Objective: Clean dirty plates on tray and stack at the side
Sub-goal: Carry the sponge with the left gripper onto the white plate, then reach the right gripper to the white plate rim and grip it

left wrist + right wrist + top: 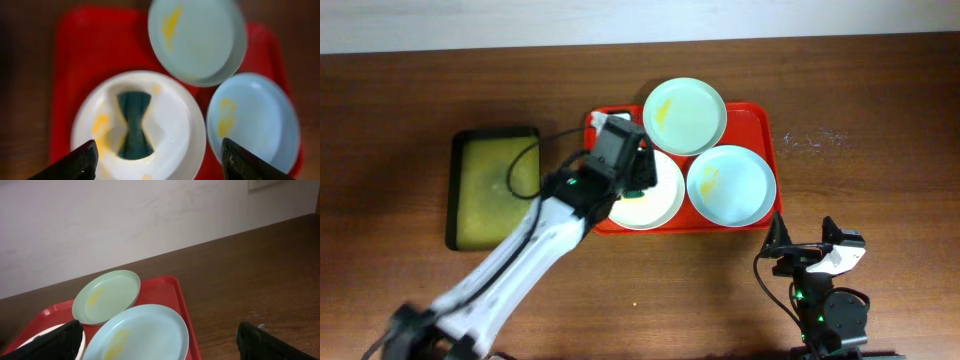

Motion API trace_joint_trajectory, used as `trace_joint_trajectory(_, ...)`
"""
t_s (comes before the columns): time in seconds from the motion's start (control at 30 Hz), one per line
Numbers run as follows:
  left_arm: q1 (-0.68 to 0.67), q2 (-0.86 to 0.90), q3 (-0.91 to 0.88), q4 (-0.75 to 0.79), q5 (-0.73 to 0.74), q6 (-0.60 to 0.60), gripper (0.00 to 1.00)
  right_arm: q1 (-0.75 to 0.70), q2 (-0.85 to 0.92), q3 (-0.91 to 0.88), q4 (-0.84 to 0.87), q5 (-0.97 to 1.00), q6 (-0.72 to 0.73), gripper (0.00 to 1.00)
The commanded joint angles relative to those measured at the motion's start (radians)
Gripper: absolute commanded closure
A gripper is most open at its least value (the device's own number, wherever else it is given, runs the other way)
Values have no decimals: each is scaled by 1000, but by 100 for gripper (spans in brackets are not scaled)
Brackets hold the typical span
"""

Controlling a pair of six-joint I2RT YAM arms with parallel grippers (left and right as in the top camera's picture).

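1. A large red rectangular plastic tray (pixel 752 118) lies midway along the brown wooden worktop (pixel 880 80), nearer its far edge.
2. A pale green round plate (pixel 685 115) sits at the tray's far side and overhangs the rim there. Its near edge overlaps the other two plates.
3. A pale blue round plate (pixel 732 185) fills the tray's near right corner, and a white round plate (pixel 655 205) sits toward its near left.
4. All three carry yellow smears (pixel 171 22).
5. A dark green hourglass-shaped piece (pixel 134 125), too blurred to name, shows on the white plate.
6. The left gripper (pixel 159 145) hangs over the white plate with its fingers (pixel 75 162) spread wide and holding nothing.
7. The right gripper (pixel 159 327) sits near the near edge, toward the right corner, fingers wide apart and facing the tray.
8. A black-rimmed tray with a yellow-green inside (pixel 495 190) lies toward the left edge.
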Motion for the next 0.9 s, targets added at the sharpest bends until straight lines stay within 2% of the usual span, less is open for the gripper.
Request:
trace_joint_trajectory(0.0, 4, -65, 11, -63, -150, 13, 24, -7, -3, -9, -2, 2, -1, 1)
trace_joint_trajectory(0.17, 64, -67, 11, -126, -179, 13, 24, -7, -3, -9, -2, 2, -1, 1)
trace_joint_trajectory(0.27, 169, -67, 11, -141, -50, 13, 22, -7, -3, -9, -2, 2, -1, 1)
trace_joint_trajectory(0.33, 233, -67, 11, -159, 20, 13, 12, -7, -3, -9, -2, 2, -1, 1)
trace_joint_trajectory(0.4, 276, -67, 11, -193, 18, 13, 1, -7, -3, -9, -2, 2, -1, 1)
trace_joint_trajectory(0.67, 371, -67, 5, -294, -42, 13, 1, -7, -3, -9, -2, 2, -1, 1)
trace_joint_trajectory(0.87, 381, -67, -4, -348, -42, 13, 1, -7, -3, -9, -2, 2, -1, 1)
